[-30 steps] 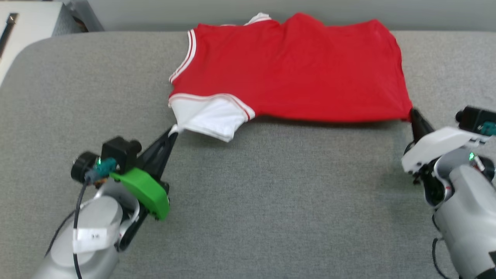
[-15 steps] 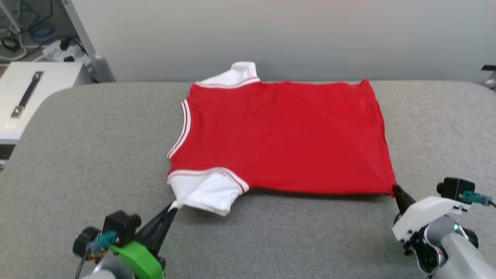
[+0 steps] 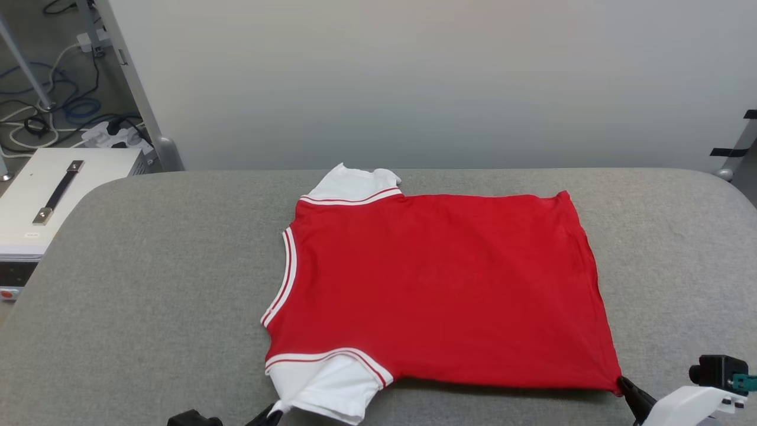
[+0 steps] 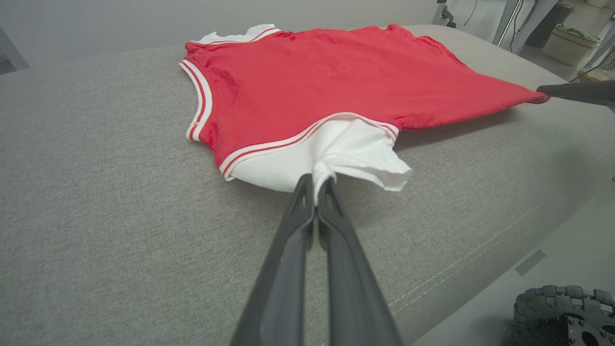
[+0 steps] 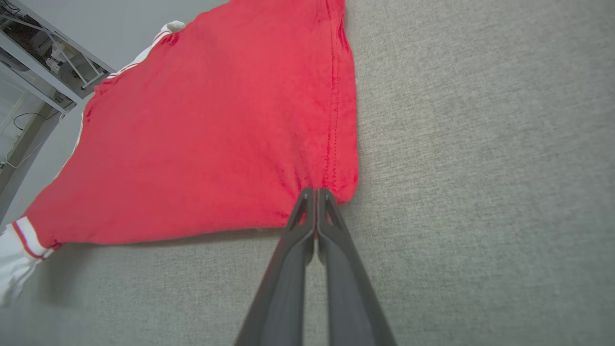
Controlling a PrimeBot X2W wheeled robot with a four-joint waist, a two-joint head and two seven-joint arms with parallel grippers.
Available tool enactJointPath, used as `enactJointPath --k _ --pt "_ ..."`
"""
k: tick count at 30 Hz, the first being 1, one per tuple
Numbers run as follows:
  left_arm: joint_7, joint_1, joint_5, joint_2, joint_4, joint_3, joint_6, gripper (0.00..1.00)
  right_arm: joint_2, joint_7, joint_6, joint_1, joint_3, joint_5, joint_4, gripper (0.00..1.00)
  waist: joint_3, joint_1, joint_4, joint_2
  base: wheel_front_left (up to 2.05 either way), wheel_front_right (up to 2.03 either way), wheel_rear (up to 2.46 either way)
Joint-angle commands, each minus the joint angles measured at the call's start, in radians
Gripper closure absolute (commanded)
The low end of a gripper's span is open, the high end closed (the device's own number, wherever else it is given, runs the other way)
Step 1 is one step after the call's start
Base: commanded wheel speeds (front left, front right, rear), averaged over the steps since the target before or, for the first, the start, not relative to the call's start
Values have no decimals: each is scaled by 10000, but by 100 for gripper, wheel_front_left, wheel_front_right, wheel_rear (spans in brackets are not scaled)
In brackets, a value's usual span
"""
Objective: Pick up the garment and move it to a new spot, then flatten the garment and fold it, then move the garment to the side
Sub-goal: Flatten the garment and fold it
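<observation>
Where the cloth ends on the left, the near white sleeve (image 4: 336, 154) is gathered into a small tuck and pinched between the closed fingers of the left gripper (image 4: 316, 180). The garment (image 3: 437, 284) is spread plain red side up across the middle of the grey padded surface (image 3: 148, 284), with the striped neckline turned left and the hem turned right. Its near edge is raised slightly, and a shadow is cast beneath it. On the right, the near hem corner (image 5: 343, 185) is clamped by the shut fingers of the right gripper (image 5: 316, 192).

Very little fabric is held at either end, so a grip could be lost if the cloth is tensioned unevenly or tugged sharply. Were only the sleeve pulled, the body would likely be skewed rather than flattened. The far sleeve (image 3: 355, 183) appears rumpled and could be left creased. If the garment is drawn much nearer, its edge might be dragged over the front of the surface.
</observation>
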Motion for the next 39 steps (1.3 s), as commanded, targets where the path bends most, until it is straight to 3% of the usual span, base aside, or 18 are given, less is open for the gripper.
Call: enactJointPath --k 1,11,21,30,39 --pt "-16 269 -146 127 -110 25 85 100 -63 188 -7 313 -155 57 -316 100 -64 1 25 0 0 0 0" --pt "156 1218 -251 721 -1423 65 545 100 100 1928 -7 2376 -1738 -564 -3257 100 0 1 128 0 0 0 0" --pt "445 -283 -43 896 -2110 536 559 100 1093 3265 -7 2000 -2942 -1445 -5263 100 802 1 68 0 0 0 0" --pt "1125 -2252 78 1007 -1806 729 256 100 1490 4044 -7 294 -3224 -2035 -5164 100 1991 1 -152 0 0 0 0" --pt "1621 -4180 98 914 -708 396 -68 100 1545 4393 -7 -1513 -3356 -2643 -4146 100 3209 1 -269 0 0 0 0"
